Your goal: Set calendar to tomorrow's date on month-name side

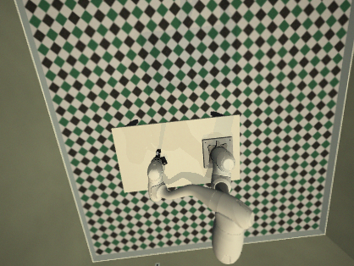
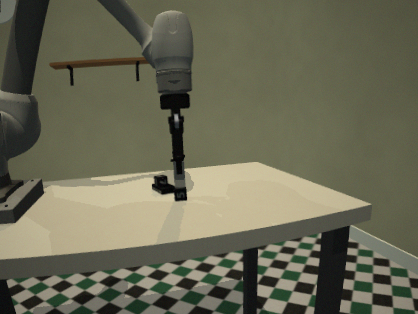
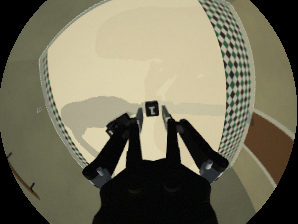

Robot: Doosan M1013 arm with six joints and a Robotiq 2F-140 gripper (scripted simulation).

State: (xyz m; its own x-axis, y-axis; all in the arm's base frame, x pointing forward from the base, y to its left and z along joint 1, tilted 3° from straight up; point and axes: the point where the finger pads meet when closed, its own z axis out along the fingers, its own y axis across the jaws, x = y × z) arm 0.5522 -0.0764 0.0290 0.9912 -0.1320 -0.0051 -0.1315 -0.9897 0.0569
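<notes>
A small black calendar tray (image 2: 160, 184) sits on the cream table, and whether a cube stands in it is too small to tell. One black cube with a white digit (image 2: 180, 194) lies on the table just in front of the tray, outside it. My gripper (image 2: 178, 181) points straight down, with its tips just above this cube. In the wrist view the cube (image 3: 152, 108) shows between and beyond the two fingertips of my gripper (image 3: 152, 112). The fingers are partly apart and hold nothing. From overhead the tray and cube (image 1: 160, 156) are tiny dark spots beside my wrist.
The arm's base plate (image 2: 15, 199) is bolted on the table's left end. A wooden shelf (image 2: 97, 63) hangs on the back wall. The table's front edge (image 2: 200, 245) curves close to the camera.
</notes>
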